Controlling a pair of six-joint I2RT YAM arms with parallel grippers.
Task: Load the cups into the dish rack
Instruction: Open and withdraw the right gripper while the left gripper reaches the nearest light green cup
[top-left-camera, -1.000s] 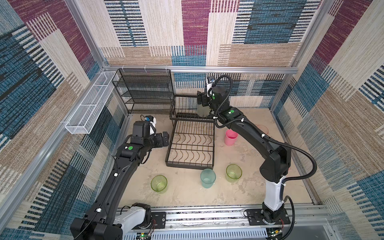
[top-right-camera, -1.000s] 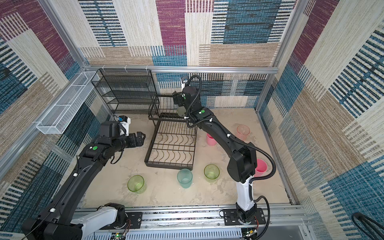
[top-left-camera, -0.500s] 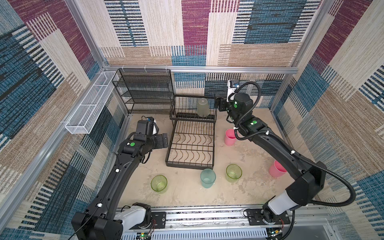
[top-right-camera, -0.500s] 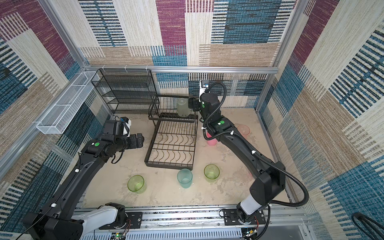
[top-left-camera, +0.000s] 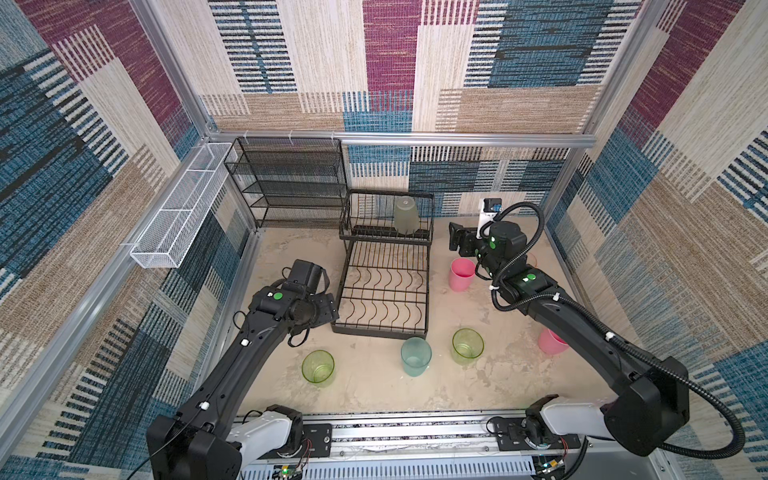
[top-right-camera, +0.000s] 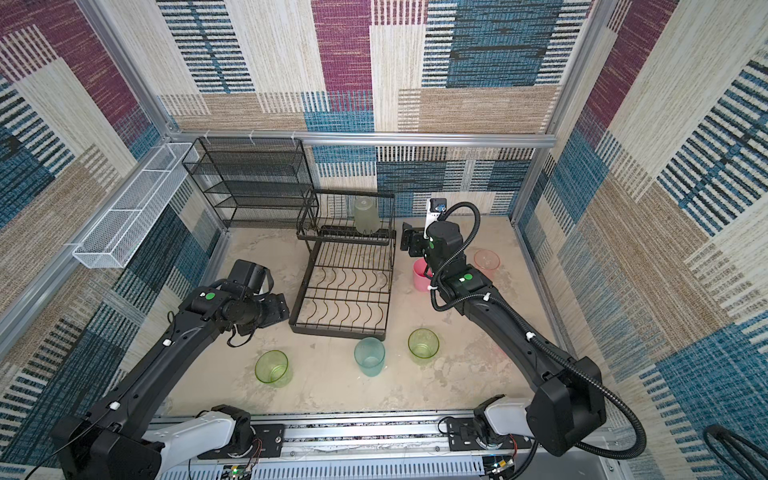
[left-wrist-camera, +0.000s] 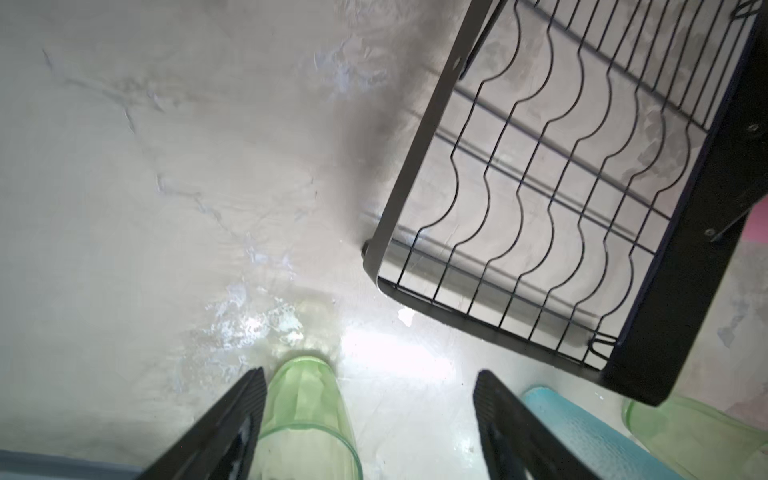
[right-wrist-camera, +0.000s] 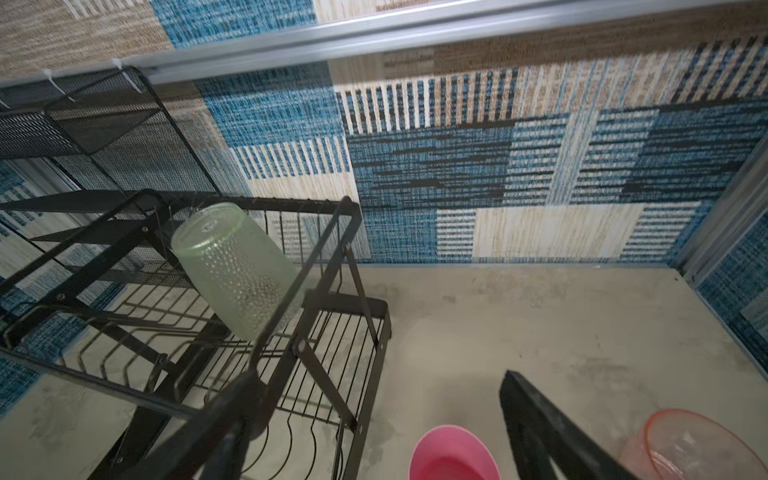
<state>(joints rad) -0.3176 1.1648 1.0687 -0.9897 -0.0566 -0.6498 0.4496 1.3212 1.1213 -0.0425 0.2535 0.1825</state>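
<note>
Already loaded: one frosted green cup (top-left-camera: 406, 215) is set upside down on the raised shelf of the dish rack (top-left-camera: 378, 331).
Left to load: upright on the table (top-left-camera: 374, 395) are a green cup (top-left-camera: 318, 366), a teal cup (top-left-camera: 415, 355) and a second green cup (top-left-camera: 468, 346) before the rack, an opaque pink cup (top-left-camera: 461, 274) just right of it, and a clear pink cup (top-right-camera: 486, 259) farther right.
Left gripper (left-wrist-camera: 369, 376): the jaws are held apart and empty; the green cup is seen beside one finger, not between.
Right gripper (right-wrist-camera: 380, 380): the jaws are spread and empty, near the opaque pink cup, not around it.
Step in hand: a fresh pick is judged to be lined up by the left arm.
Next move: the jaws are to be centred on a cup, lowered and closed.
In the way: the shelf rail (right-wrist-camera: 318, 257) is seen close by the right gripper; contact cannot be told.
</note>
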